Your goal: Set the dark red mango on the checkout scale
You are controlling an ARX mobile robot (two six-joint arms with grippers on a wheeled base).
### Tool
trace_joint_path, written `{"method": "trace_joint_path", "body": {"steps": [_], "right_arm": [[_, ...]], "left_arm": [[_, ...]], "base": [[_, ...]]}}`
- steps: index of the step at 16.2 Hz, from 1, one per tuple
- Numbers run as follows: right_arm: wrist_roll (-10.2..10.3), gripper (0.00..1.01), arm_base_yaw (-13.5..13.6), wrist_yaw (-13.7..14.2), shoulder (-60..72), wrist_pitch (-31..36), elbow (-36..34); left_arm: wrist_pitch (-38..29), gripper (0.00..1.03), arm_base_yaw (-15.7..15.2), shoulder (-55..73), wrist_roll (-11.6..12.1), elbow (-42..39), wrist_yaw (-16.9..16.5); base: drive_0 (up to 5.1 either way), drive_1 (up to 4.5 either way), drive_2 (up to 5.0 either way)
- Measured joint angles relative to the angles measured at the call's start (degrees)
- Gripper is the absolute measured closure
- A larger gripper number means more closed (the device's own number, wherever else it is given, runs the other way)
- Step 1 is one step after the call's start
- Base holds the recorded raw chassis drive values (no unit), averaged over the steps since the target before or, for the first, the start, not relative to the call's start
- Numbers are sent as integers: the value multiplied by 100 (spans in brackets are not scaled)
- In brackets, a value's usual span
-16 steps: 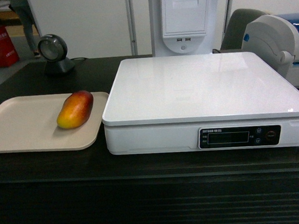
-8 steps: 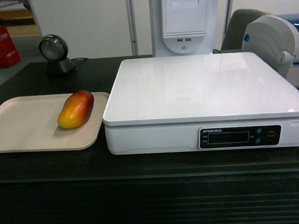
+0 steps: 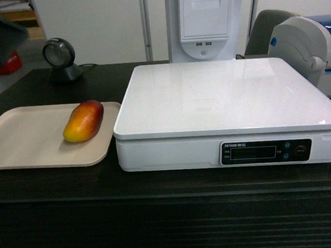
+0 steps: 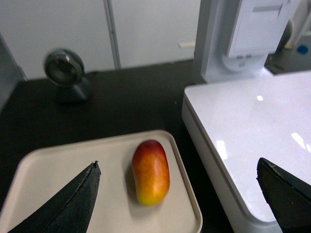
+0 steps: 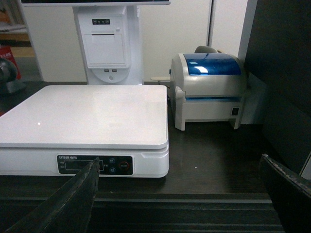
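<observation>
The dark red mango (image 3: 83, 121) (image 4: 151, 172) lies on a beige tray (image 3: 25, 151) left of the scale, its red end pointing away. The white scale (image 3: 226, 97) (image 5: 87, 114) stands bare on the black checkout counter (image 3: 169, 183), its display strip facing me. My left gripper (image 4: 178, 161) hovers open in front of the tray, fingers spread wide with the mango between and beyond them, not touching it. A dark blurred part of my left arm (image 3: 0, 33) shows in the head view's top left corner. My right gripper (image 5: 180, 158) is open before the counter's front edge, right of the scale's display.
A round black scanner (image 3: 58, 59) stands behind the tray. A white terminal column (image 3: 204, 22) rises behind the scale. A label printer with a blue lid (image 5: 209, 92) sits right of the scale. Ribbed dark panelling (image 3: 173, 231) fronts the counter.
A dark blurred part of my left arm has come into the head view's top left corner. The mango, tray and scale have not moved.
</observation>
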State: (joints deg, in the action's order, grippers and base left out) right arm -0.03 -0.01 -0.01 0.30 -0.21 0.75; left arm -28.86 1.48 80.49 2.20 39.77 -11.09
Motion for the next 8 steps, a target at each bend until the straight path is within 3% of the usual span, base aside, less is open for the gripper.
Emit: {"method": "trace_joint_path", "body": {"steps": [1,2,4,5,8], "right_arm": [[0,3,0,0,0,-2,0],[0,3,0,0,0,0,0],[0,3,0,0,0,0,0],[0,3,0,0,0,0,0],[0,3,0,0,0,0,0]], "left_arm": [[129,5,0,306,-2,164,-33],[487,5,-35,1305,-24,881,-103],[1978,5,-190,3528,-46,3445,-319],[2455,5,-190,3971,-48,4030,-356],[2977,5,-173,4452,-48,4811,-313]], "base": [[0,0,0],[0,0,0],[0,0,0],[0,0,0],[0,0,0]]}}
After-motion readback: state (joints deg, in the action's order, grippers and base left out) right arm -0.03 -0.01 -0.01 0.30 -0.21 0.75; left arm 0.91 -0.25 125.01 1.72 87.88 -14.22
